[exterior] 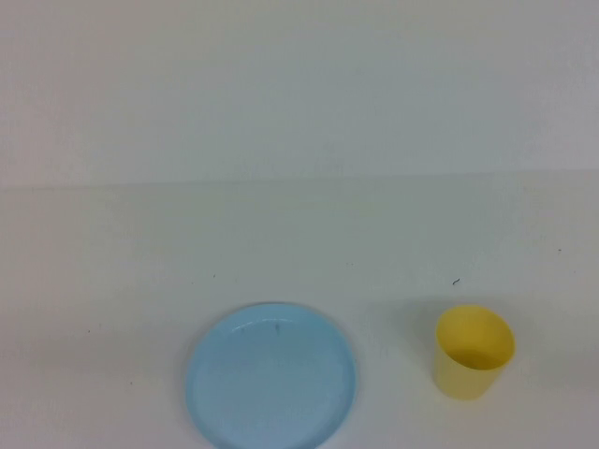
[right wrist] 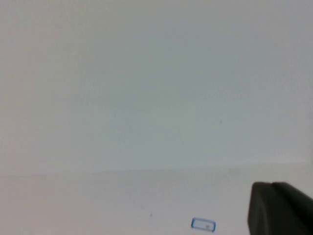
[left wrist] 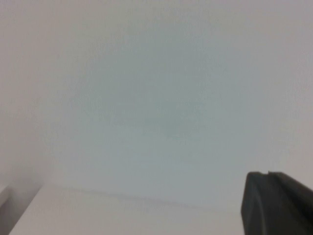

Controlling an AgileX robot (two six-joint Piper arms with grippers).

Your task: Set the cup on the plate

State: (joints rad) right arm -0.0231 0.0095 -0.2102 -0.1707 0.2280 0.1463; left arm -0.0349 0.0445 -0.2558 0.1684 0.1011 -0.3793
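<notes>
The yellow cup (exterior: 474,351) stands upright on the white table at the front right. The light blue plate (exterior: 270,376) lies flat at the front centre, about a cup's width to the left of the cup, with nothing on it. Neither arm shows in the high view. My left gripper (left wrist: 268,174) shows only as dark fingertips pressed together in the left wrist view, over bare table. My right gripper (right wrist: 272,185) shows the same way in the right wrist view, fingertips together and holding nothing. Neither wrist view shows the cup or the plate.
The white table (exterior: 299,243) runs back to a pale wall. A small blue-outlined rectangle (right wrist: 203,224) lies on the table in the right wrist view. A tiny dark speck (exterior: 456,281) sits behind the cup.
</notes>
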